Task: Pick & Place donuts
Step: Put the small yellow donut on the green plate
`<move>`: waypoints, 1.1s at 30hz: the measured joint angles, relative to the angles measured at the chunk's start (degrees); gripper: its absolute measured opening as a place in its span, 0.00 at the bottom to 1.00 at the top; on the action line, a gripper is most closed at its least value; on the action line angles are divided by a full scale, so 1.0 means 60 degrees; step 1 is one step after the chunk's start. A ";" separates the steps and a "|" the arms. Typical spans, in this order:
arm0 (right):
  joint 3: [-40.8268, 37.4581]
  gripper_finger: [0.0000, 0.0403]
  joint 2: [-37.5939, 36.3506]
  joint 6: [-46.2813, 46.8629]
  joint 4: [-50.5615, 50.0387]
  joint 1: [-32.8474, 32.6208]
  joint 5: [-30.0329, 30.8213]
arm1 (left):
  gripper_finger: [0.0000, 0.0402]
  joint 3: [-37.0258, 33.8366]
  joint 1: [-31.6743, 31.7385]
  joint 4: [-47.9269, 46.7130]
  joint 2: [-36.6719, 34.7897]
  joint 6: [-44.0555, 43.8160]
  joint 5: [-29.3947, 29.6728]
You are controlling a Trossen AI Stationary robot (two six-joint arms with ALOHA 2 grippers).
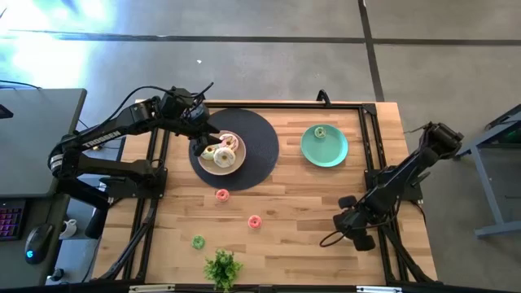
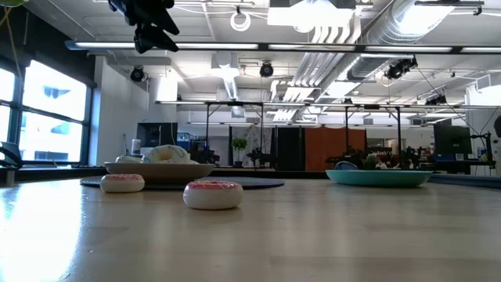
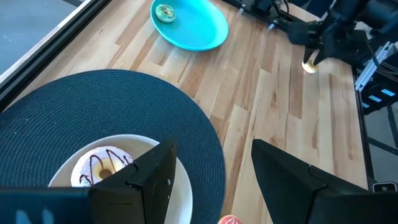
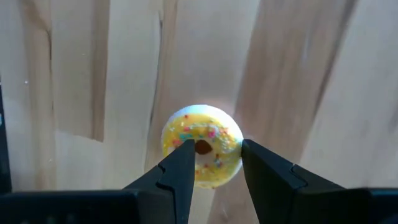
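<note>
A beige plate [image 1: 237, 165] on a round dark mat [image 1: 262, 142] holds larger iced donuts [image 1: 221, 151]; the left wrist view shows a white-iced one [image 3: 99, 165]. My left gripper [image 1: 203, 140] hovers open above the plate's left side [image 3: 211, 171]. A green donut [image 1: 319, 132] lies in the teal plate [image 1: 334, 155]. Two pink-red small donuts [image 1: 221, 194] [image 1: 254, 220] and a green one [image 1: 198, 241] lie flat on the wood. My right gripper [image 1: 347, 202] is near the table's right edge, part open just over a yellow donut [image 4: 205, 134]. My right gripper comes at the yellow donut from above, pointing down. One finger [image 4: 180, 165] covers the ring beside its hole, and the other [image 4: 261, 168] sits at its outer rim [image 4: 237, 140]. The donut lies flat at the fingertips; whether it is off the wood I cannot tell.
A leafy plant [image 1: 222, 267] stands at the near edge. Black frame rails [image 1: 370, 138] run along the table's left, right and far sides. Bare wood lies between the mat and the teal plate and in the near right part.
</note>
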State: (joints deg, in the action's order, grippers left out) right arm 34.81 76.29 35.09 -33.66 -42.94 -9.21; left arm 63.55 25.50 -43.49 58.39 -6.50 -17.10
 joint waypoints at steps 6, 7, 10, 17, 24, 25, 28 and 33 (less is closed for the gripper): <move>-0.0743 0.32 0.0000 -0.0118 0.1894 0.0003 -0.0104 | 0.52 0.0000 0.0000 0.0002 0.0000 0.0110 0.0004; -0.0873 0.32 -0.0004 -0.0146 0.2058 0.0003 -0.0061 | 0.52 0.0000 0.0000 0.0002 0.0000 0.0120 0.0004; -0.1057 0.31 -0.0018 0.0009 0.2159 0.0007 0.0310 | 0.52 0.0000 0.0000 0.0002 0.0000 0.0128 0.0004; -0.0950 0.18 0.0008 -0.0043 0.2220 0.0402 0.0847 | 0.52 0.0000 0.0000 0.0005 -0.0001 0.0142 0.0018; -0.0245 0.02 0.0015 -0.0684 0.2430 0.0997 0.1650 | 0.52 0.0002 0.0000 0.0005 -0.0002 0.0193 0.0023; -0.0161 0.03 0.0015 -0.0866 0.2494 0.1125 0.2161 | 0.52 0.0003 0.0000 0.0007 0.0000 0.0278 0.0022; 0.0014 0.06 0.0015 -0.0929 0.2566 0.1631 0.4487 | 0.52 0.0004 0.0000 0.0009 0.0000 0.0361 0.0025; -0.0011 0.03 0.0015 -0.0545 0.2413 0.3038 0.8106 | 0.52 0.0004 0.0000 0.0007 -0.0002 0.0361 0.0018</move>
State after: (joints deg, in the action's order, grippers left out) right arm 34.74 76.38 31.82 -19.18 -24.71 39.43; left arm 63.57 25.50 -43.45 58.38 -4.34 -16.99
